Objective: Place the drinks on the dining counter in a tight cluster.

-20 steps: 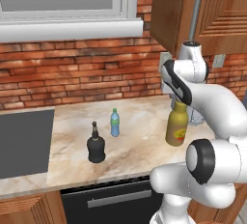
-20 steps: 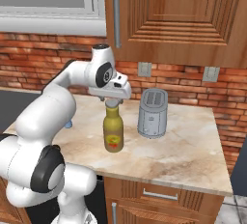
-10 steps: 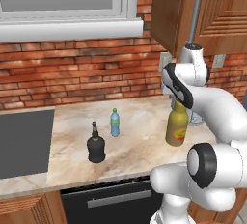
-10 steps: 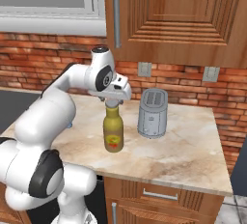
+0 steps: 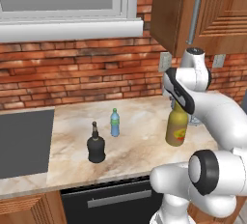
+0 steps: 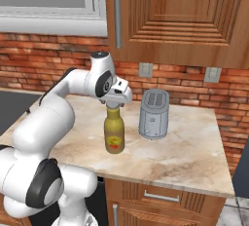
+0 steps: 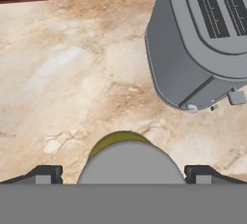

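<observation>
On the marble table [image 5: 140, 146], going left to right: a dark cooktop [image 5: 21, 143], cut off by the frame's left edge; the squat black bottle [image 5: 96, 145]; the small blue bottle [image 5: 115, 122] just behind it; then, well apart, the olive-yellow bottle [image 6: 114, 133], and a grey toaster [image 6: 154, 114] near it. All three bottles stand upright, necks pointing up. The arm hides the olive-yellow bottle's neck in the left base view. The tool [image 6: 114, 104] sits over the bottle's grey cap [image 7: 130, 162], its fingers [image 7: 44, 174] spread wide on either side, not pressing it. The toaster is cropped in the hand view.
</observation>
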